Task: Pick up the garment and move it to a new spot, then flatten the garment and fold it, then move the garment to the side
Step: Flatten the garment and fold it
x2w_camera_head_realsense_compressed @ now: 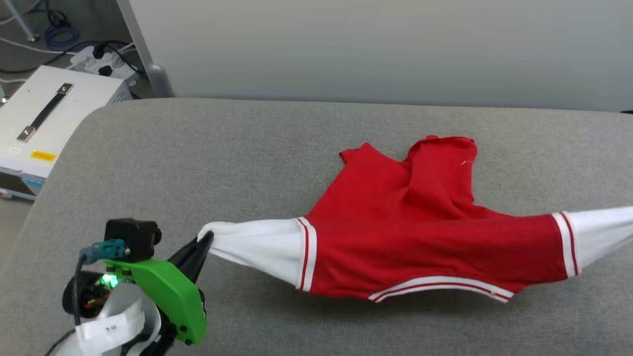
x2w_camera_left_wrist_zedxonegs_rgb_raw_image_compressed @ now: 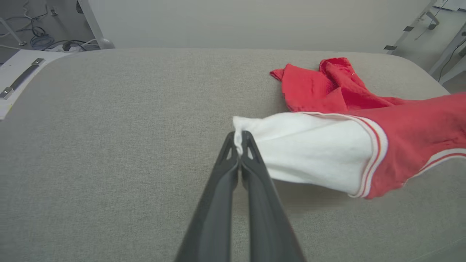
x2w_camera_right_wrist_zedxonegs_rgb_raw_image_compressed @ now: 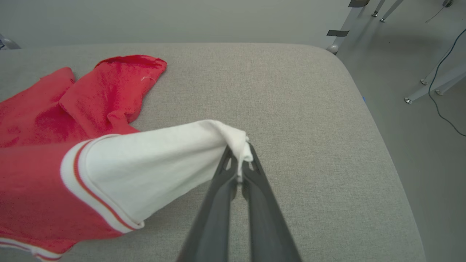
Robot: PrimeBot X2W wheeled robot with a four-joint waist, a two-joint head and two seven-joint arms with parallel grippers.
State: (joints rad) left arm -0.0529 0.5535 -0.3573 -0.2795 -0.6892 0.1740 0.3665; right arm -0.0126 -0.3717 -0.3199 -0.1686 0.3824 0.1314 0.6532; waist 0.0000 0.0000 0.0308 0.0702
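The garment (x2w_camera_head_realsense_compressed: 420,242) stretches low over the grey padded top (x2w_camera_head_realsense_compressed: 207,158), left gripper (x2w_camera_left_wrist_zedxonegs_rgb_raw_image_compressed: 239,142) and right gripper (x2w_camera_right_wrist_zedxonegs_rgb_raw_image_compressed: 238,165) each pinched tight on a white sleeve end, so it looks picked up only, with flattening, folding and setting aside all left to do.

Red white-sleeved garment (x2w_camera_head_realsense_compressed: 420,237), stretched taut by sleeves

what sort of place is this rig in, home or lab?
Probably a lab or test room: a white instrument box, a power strip with loose cables on the floor, and bare metal stand legs beside the grey padded table.
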